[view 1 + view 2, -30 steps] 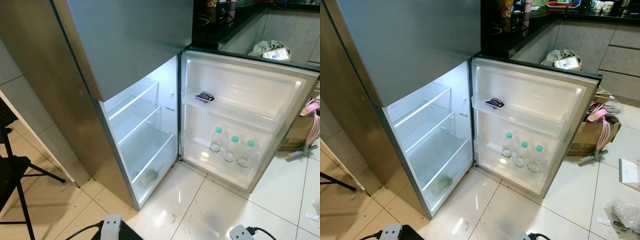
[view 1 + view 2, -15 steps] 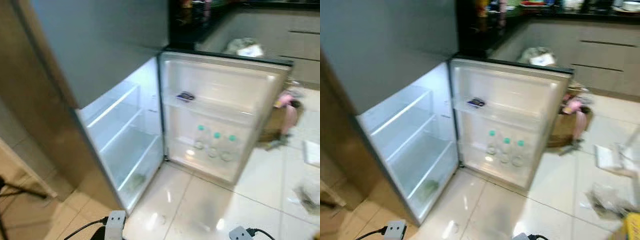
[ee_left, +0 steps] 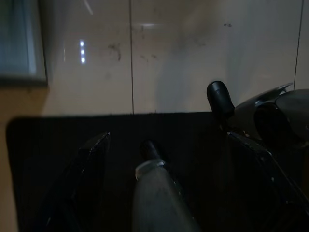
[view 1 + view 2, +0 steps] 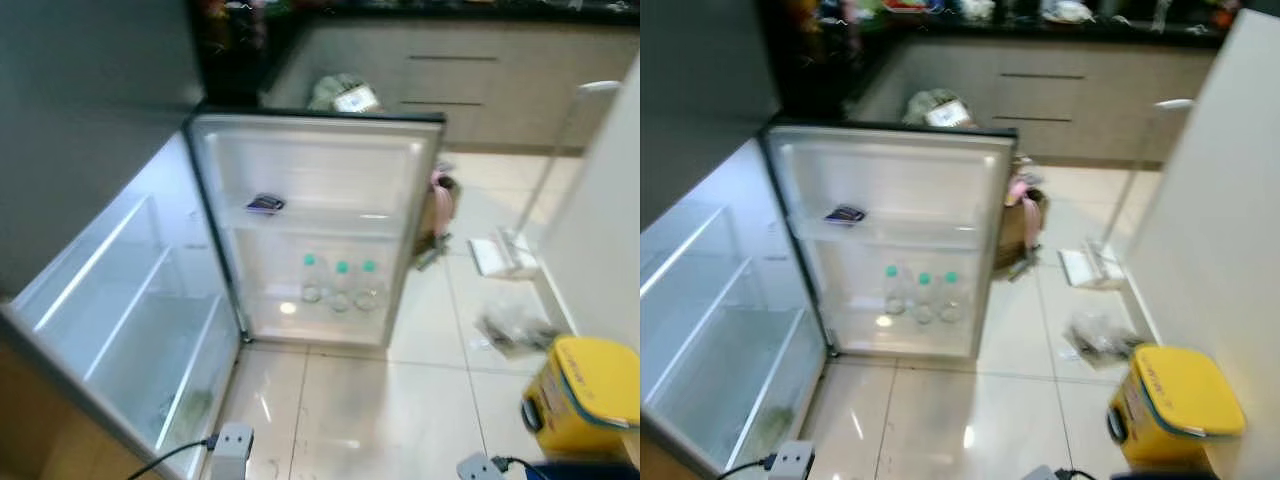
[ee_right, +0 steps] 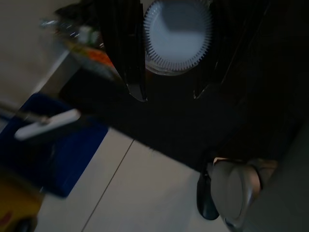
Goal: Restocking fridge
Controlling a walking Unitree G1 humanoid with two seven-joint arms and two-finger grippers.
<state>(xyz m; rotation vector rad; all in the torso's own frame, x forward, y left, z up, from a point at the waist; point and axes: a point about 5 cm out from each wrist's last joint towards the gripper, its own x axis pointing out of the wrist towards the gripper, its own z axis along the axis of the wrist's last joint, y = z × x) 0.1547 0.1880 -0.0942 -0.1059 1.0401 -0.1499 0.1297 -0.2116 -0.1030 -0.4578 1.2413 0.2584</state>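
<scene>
Standing upright, three bottles (image 4: 340, 285) line the fridge door (image 4: 320, 160).

Glossy floor tiles (image 4: 340, 400); white plastic fridge door (image 4: 320, 180) lining; clear plastic bottles (image 4: 340, 285); yellow plastic bin (image 4: 1175, 405).

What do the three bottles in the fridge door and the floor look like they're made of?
Bottles: probably clear plastic, see-through bodies with green caps, though the picture is blurred. Floor: likely glossy glazed tile, with grout lines and bright reflections.
</scene>
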